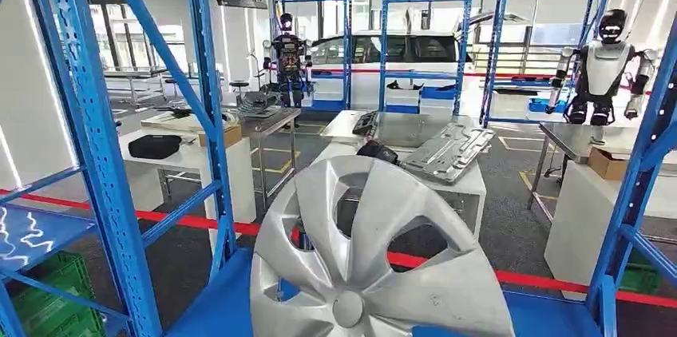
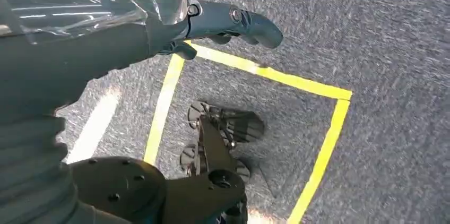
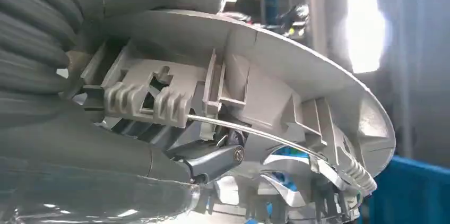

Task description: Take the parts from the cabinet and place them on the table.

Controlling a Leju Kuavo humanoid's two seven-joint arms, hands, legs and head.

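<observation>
Right hand: hand [image 3: 132,144] grips a silver hubcap [image 1: 375,261] from behind, fingers [image 3: 215,160] tucked under the ribbed clips and wire ring on its back, thumb pressed over the rim.
Hubcap: held upright and tilted just above the cabinet's blue shelf [image 1: 215,305], its spoked face toward the head view; the shelf shows as a blue edge [image 3: 419,187] just beyond the hand.
Left hand: hand [image 2: 159,33] hangs above grey carpet, fingers [image 2: 249,22] curled in with nothing between them, a clear plastic wrap [image 2: 90,1] over the wrist.
Floor under left hand: yellow tape lines [image 2: 276,75] form a box on the carpet directly below the fingers.
Cabinet: blue perforated uprights [image 1: 88,137] rise on either side of the held hubcap; green crates [image 1: 52,297] sit on a lower level beside it.
Beyond the hand: red tape [image 1: 559,279] crosses the floor behind the hubcap.
Bench: a white bench [image 1: 471,181] stands past the tape, carrying a grey stamped metal panel [image 1: 447,149] and dark parts [image 1: 375,149].
Far from the hand: a white car [image 1: 399,49] is parked behind more blue racks [image 1: 423,41]; two humanoid robots stand there, one dark [image 1: 287,57], one white [image 1: 603,65].
</observation>
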